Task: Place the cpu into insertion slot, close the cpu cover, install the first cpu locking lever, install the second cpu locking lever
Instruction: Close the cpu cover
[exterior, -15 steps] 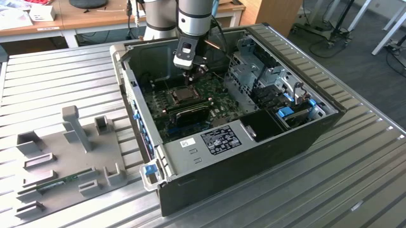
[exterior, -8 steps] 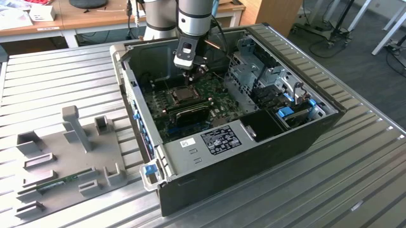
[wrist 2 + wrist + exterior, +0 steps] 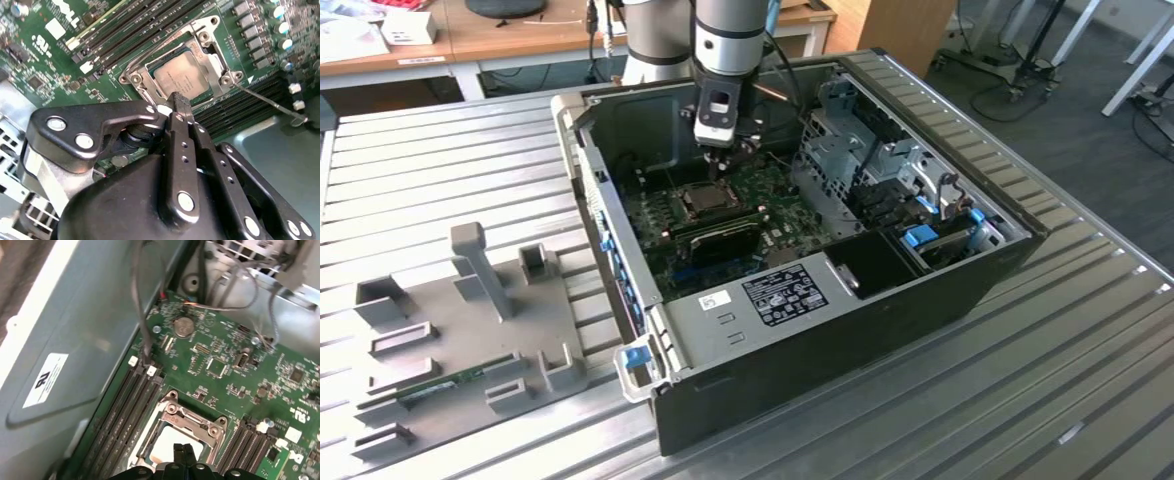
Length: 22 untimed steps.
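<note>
Exterior view: an open computer case [image 3: 854,330] lies on its side in the middle of a ribbed metal bench [image 3: 1067,380]. The robot arm [image 3: 727,40] reaches straight down into it from the bench's far edge. The jaws hang just above the green board [image 3: 781,185], close to the insertion slot [image 3: 687,200], which sits near the board's middle. A grey plastic fixture tray [image 3: 440,350] lies toward the bench's near corner on the exterior view's left, well apart from the case.

Second wrist view: the black jaws are pressed together with nothing between them. Their tip is at one edge of the insertion slot [image 3: 136,79]; whether it touches cannot be told. The cpu [image 3: 182,75] sits inside the slot, dull metal top facing up. The cpu cover [image 3: 210,55] lies down around it, its window framing the chip. A thin wire lever [image 3: 270,103] angles away from one corner of the slot, across the long black memory slots [image 3: 130,30].

First wrist view: the closed jaws point at the cpu [image 3: 170,445], seated in the insertion slot [image 3: 147,440] under the silvery cpu cover [image 3: 192,421]. Beyond it on the green board [image 3: 225,355] is a round coin battery [image 3: 183,326]. Memory slots [image 3: 125,410] run beside the socket, along the grey case wall [image 3: 75,340].
</note>
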Each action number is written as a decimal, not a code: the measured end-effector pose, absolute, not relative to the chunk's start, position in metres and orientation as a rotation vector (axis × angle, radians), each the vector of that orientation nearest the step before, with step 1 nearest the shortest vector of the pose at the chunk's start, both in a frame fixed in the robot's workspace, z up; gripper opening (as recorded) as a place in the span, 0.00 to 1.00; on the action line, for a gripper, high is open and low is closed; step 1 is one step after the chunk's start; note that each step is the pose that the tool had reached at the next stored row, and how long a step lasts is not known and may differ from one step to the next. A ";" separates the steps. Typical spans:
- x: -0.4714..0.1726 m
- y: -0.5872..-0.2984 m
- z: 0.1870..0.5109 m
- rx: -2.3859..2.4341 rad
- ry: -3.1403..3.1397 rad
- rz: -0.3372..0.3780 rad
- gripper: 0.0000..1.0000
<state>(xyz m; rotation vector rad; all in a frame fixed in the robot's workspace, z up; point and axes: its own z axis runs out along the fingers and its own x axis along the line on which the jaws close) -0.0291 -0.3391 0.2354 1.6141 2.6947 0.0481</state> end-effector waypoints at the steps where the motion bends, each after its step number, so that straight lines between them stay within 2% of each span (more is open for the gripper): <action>1: -0.029 -0.339 0.235 1.589 2.710 0.048 0.11; 22: -0.029 -0.339 0.235 1.300 2.863 0.048 0.11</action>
